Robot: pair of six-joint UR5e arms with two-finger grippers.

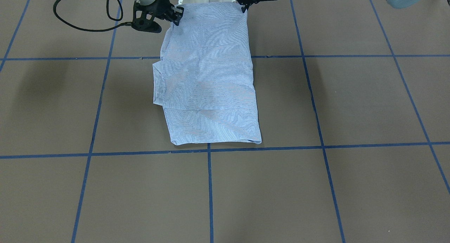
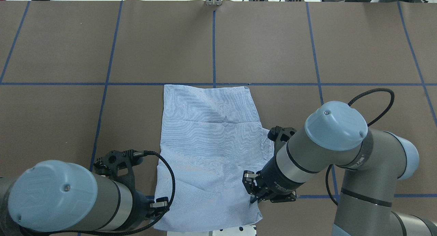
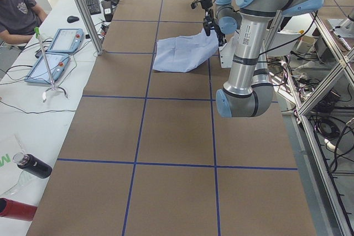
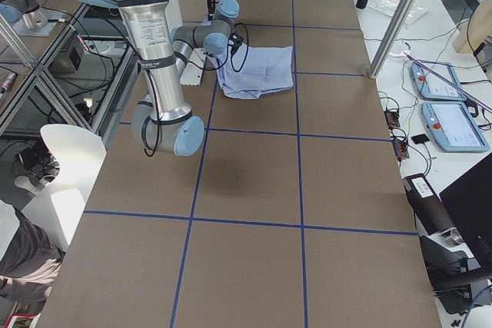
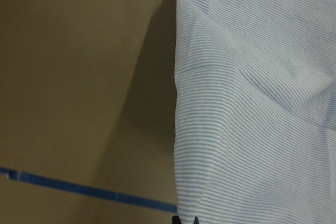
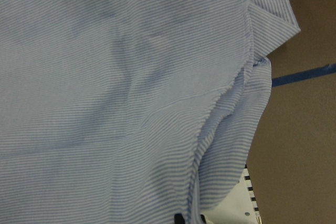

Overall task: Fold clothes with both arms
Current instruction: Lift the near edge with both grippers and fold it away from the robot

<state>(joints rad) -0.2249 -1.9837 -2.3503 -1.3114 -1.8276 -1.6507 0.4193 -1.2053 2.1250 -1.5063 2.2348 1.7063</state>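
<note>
Holding the near edge is the step in hand, as I read it: the left fingers (image 2: pixel 160 204) are pinched on the near corner of the shirt (image 2: pixel 208 137) on their side, and the right fingers (image 2: pixel 252 188) are clamped on the other near corner, close by the base. The shirt is a long narrow panel, its near end held up in the air and its far part on the worktop (image 2: pixel 51 126), running away from the robot. Next, I judge, both raised corners must travel forward and down to the far hem (image 2: pixel 205 87), cloth kept taut.
</note>
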